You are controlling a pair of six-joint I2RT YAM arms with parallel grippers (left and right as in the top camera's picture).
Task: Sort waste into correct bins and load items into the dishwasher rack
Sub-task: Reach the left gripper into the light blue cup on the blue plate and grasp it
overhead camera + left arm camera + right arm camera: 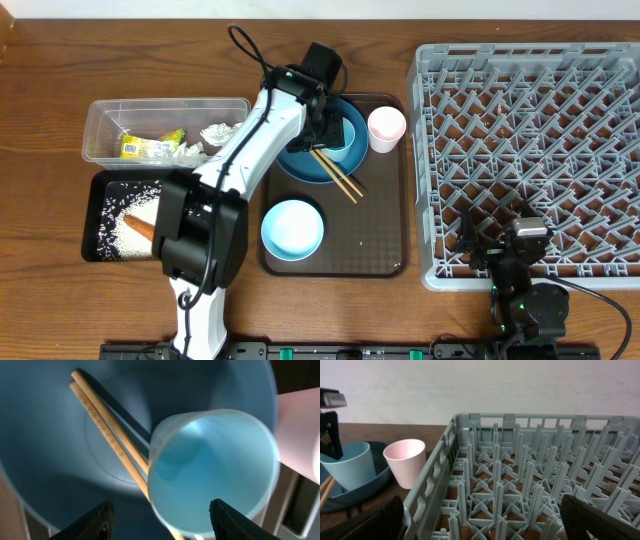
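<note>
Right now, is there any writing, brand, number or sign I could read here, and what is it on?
No text here can be read.
The yellow-green wrapper in the clear tub: any print is too small and blurred to read.
The pink cup, the blue cup, the grey rack: no lettering shows.

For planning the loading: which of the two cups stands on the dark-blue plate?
The light-blue cup, under the left gripper; the pinkish-white cup stands beside the plate, nearer the rack.
</note>
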